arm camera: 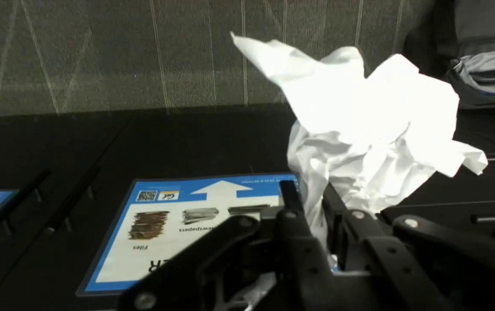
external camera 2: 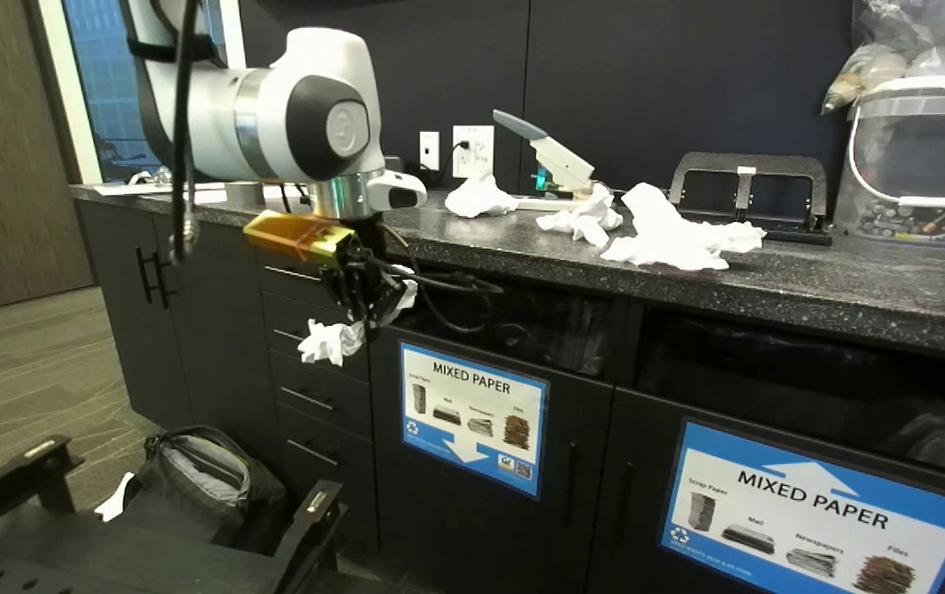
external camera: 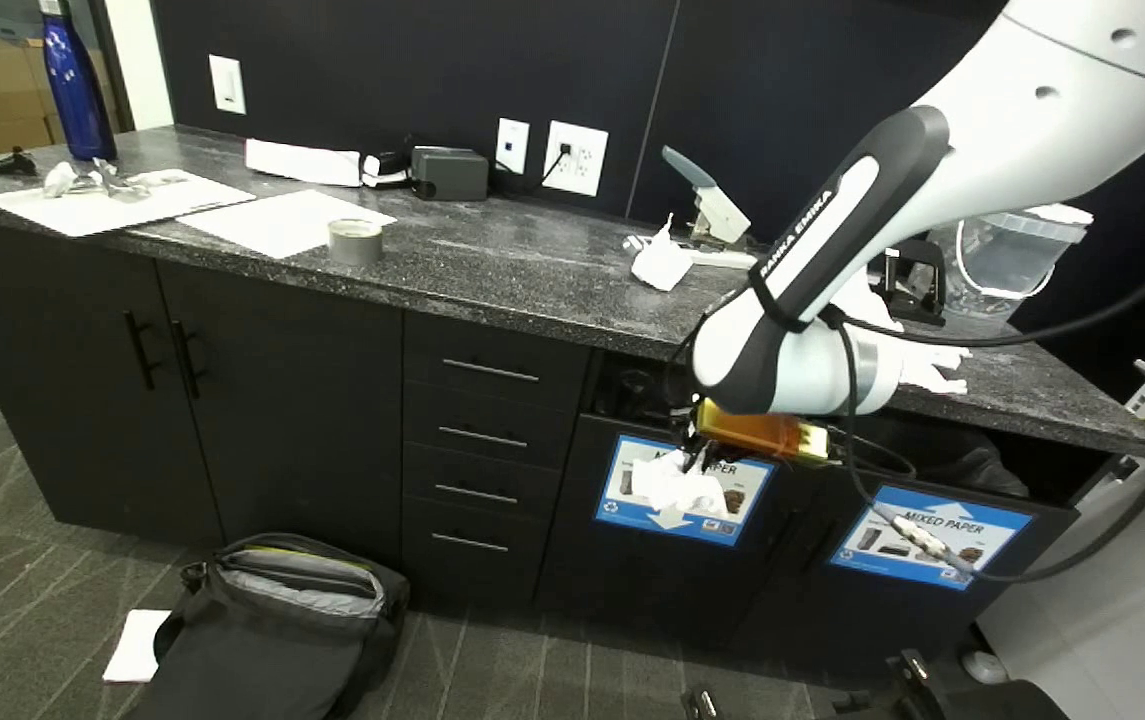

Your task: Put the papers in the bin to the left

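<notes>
The fingers [arm camera: 291, 198] had a good pinch on a crumpled wad [arm camera: 372, 116] of paper, which puffed out past the tips and hogged the upper right of the wrist view. In an exterior view that wad hung a bit below and right of center, overlapping the label [external camera: 747, 505] on the left bin [external camera: 647, 590]; couldn't tell how near it was, though. More wads [external camera 2: 678, 235] sat on the counter [external camera 2: 852, 280], strewn from just above center out to the right of an exterior view, with a stapler [external camera 2: 555, 157] beside two of them, a hole punch [external camera 2: 744, 190] behind the biggest, and a clear tub [external camera 2: 918, 157] at the upper right edge. The right bin [external camera 2: 645, 445] took up the lower right there. Upper left of an exterior view had a bottle [external camera: 77, 90], flat sheets [external camera: 287, 220] and some tape [external camera: 355, 242], plus a bag [external camera: 277, 640] on the floor [external camera: 492, 655] at lower left.
</notes>
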`<act>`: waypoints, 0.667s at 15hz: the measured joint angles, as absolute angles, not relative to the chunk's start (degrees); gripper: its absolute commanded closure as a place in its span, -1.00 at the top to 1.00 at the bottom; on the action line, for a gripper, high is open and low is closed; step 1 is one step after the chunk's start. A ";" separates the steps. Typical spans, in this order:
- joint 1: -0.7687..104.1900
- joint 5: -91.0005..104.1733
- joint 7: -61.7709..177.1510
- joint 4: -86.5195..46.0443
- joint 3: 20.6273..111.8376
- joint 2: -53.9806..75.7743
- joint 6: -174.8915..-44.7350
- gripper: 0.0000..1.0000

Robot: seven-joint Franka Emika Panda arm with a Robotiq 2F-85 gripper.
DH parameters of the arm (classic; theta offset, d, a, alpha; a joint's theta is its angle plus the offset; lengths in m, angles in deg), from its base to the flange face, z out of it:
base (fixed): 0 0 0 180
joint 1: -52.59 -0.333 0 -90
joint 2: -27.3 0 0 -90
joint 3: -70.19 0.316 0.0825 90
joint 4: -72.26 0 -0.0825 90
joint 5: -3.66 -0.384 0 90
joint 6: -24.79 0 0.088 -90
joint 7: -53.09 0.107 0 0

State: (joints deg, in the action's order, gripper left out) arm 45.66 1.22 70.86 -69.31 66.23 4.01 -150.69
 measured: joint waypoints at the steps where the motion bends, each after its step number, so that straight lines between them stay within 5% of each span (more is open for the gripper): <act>1: 43.00 1.37 71.33 -70.45 63.99 3.08 -155.35 -0.67; 5: 33.28 -3.35 70.08 -71.63 56.83 -3.14 -172.83 -0.66; 10: 31.24 -13.13 66.83 -68.55 59.05 -15.20 -194.50 -0.67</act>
State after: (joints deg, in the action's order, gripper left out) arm 31.24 -13.13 66.83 -68.55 59.05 -15.20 -194.50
